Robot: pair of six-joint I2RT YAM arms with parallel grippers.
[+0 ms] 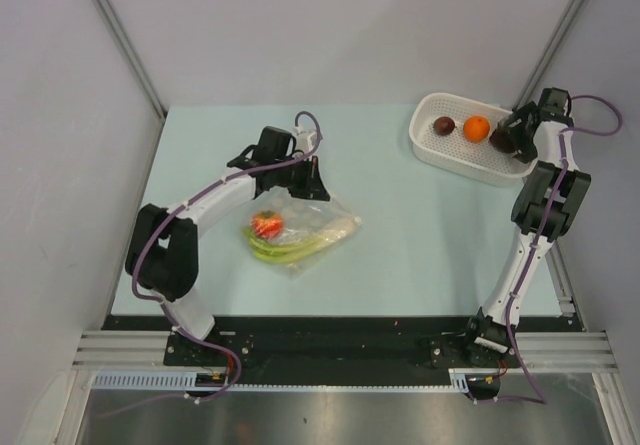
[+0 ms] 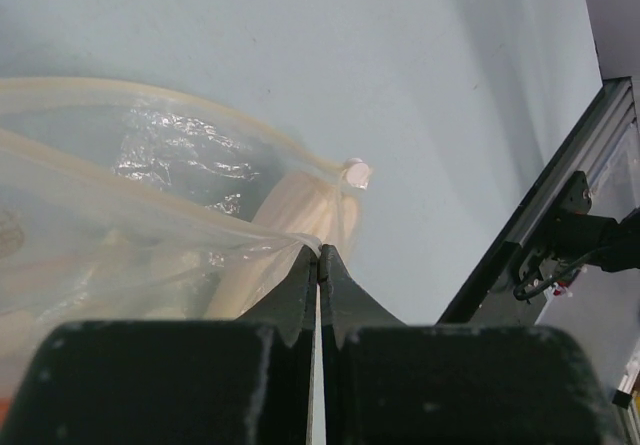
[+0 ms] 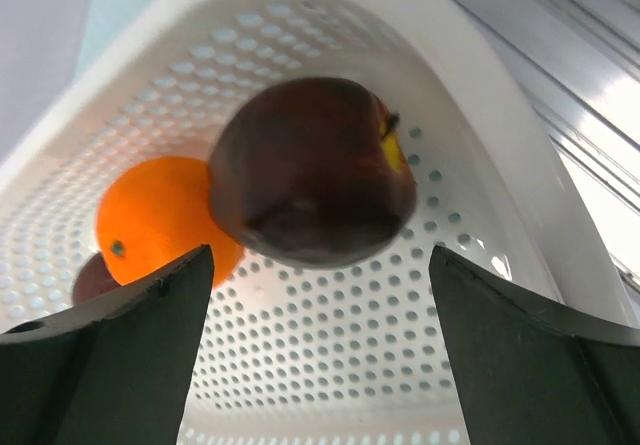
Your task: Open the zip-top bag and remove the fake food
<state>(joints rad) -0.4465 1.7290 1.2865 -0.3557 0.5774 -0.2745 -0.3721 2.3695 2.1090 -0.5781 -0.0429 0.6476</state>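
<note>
L gripper (image 1: 300, 177) (image 2: 320, 265) is clenched. Its jaws are pressed together in the wrist view w/ a thin bit of the zip-top bag (image 1: 300, 227) (image 2: 120, 215) nipped btw the tips, at the bag's far edge where its pale strips run in. L arm curves from its base at the near left out over the table (image 1: 400, 265).

Bag lies on the table just on the near side of that gripper, left of centre, crinkled and mostly flat. Some fake food is inside, seen thru the clear plastic:
- red tomato (image 1: 266, 225) at the left end
- green stalks (image 1: 285, 250) along the near side
- pale beige piece (image 1: 340, 230) (image 2: 300, 205) at the right end, just past the tips in the wrist view

Can't tell if the bag's mouth is sealed.

Well apart, at the far right corner, sits the white basket (image 1: 420, 140) (image 3: 350, 365). It holds the rest of the food:
- dark lump (image 1: 444, 125) (image 3: 92, 280) at the left
- orange ball (image 1: 476, 127) (image 3: 160, 215) beside it
- second dark lump (image 1: 503, 141) (image 3: 310, 170) at the right end

R gripper (image 1: 512, 137) (image 3: 320, 265) hangs over that right end, jaws spread wide, gripping nothing. In its wrist view the second lump shows btw the fingers (image 3: 130, 355), w/ a gap each side. Can't tell if it rests on the basket floor.
</note>
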